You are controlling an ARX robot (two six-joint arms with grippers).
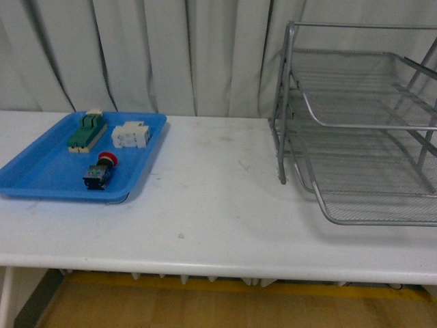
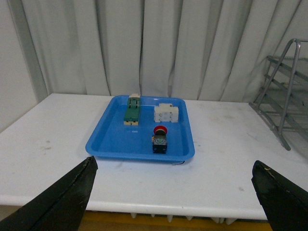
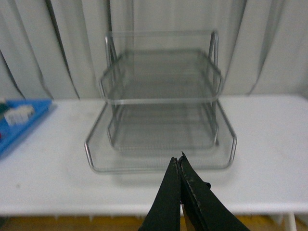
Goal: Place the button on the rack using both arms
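**Front view: button lies in the blue tray, well apart from the rack**

The button lies on its side in the blue tray, near the tray's front rim. Its red cap points toward the back of the surface and its dark body toward the camera. Behind it in the same tray sit a white terminal block and, just to that block's left, a green-and-beige block. Neither block touches the button.

The tray stands at the left of the white surface. The rack stands at the right, its two wire-mesh tiers opening toward the front. A wide stretch of bare surface lies between the two. A pale curtain hangs behind everything.

In the left wrist view the left jaws are spread wide, with one black finger at each lower corner. They hold nothing, and the tray and button sit ahead between them.

In the right wrist view the right jaws are pressed together tip to tip, gripping nothing. They point at the rack's bottom tier from short of its front edge.
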